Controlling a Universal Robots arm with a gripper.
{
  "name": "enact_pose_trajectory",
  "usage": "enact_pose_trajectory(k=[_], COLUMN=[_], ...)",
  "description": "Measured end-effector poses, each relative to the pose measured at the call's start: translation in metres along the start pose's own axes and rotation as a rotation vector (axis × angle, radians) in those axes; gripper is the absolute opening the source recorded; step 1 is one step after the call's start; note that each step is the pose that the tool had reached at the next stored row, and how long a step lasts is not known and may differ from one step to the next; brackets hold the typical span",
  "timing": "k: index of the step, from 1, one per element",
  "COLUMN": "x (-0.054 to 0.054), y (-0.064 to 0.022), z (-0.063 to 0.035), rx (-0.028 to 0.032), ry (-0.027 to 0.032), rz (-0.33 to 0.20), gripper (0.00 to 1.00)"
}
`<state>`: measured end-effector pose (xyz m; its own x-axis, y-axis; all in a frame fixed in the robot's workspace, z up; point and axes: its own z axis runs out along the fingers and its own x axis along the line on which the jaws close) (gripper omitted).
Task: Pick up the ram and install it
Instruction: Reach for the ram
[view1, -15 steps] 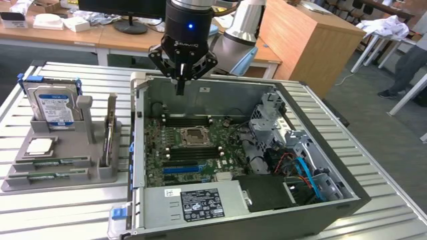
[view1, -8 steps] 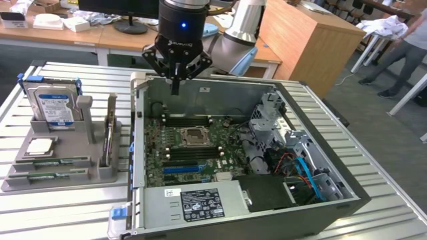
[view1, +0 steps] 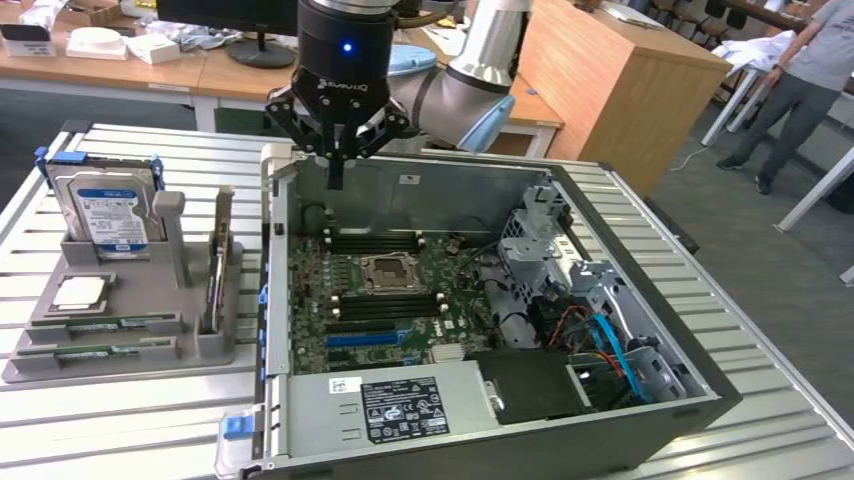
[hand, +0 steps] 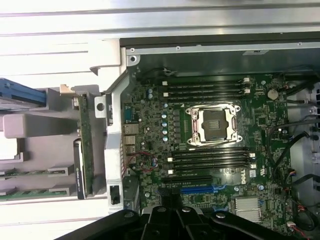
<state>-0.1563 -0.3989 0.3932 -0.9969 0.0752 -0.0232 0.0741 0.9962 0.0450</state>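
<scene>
Slatted metal table (view1: 120, 440), Dell motherboard (hand: 150, 125) in open case (view1: 400, 190), Robotiq jaws pressed together above, ram (hand: 85, 135) racked alongside.

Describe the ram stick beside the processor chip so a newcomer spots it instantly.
Find the grey tray on the exterior view's left of the open computer case. In front of its upright hard drive lies a silver processor chip, then two flat green sticks. The ram is the stick next to the chip; its twin lies at the tray's near edge.

Slatted metal table (view1: 781, 345), wooden desks (view1: 134, 72), wooden cabinet (view1: 601, 85), grey floor (view1: 747, 225).
</scene>
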Motion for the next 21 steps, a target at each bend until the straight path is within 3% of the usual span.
enact_pose_trajectory(k=[21], x=[0.037], y=[-0.0028], z=[-0.0003], rx=[0.0000], ry=[0.0001], rz=[0.000], gripper=[0.10])
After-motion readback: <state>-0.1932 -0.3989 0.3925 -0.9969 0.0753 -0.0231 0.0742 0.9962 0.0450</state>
